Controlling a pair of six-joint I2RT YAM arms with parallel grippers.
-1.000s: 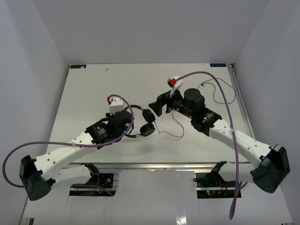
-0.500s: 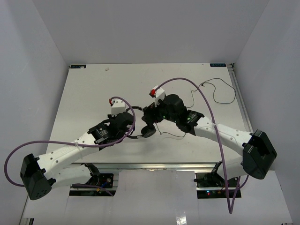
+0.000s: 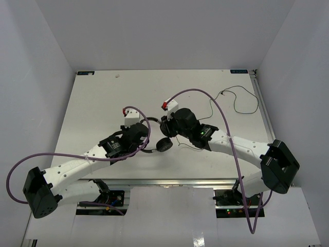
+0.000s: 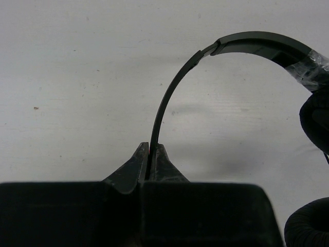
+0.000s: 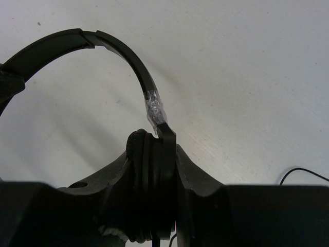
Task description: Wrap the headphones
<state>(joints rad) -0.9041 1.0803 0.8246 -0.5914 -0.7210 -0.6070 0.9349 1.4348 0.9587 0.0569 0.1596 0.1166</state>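
Here left jaws pinch the headband (image 4: 163, 103) of the headphones (image 3: 164, 144), right jaws clamp an earcup (image 5: 149, 180)

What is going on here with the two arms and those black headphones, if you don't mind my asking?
Both arms are holding the headphones over the middle of the table. The left gripper is pinched shut on the thin headband, and the right gripper is clamped around one padded earcup. The other earcup is not gripped. The cord is not wrapped yet: it lies loose on the table toward the far right corner.
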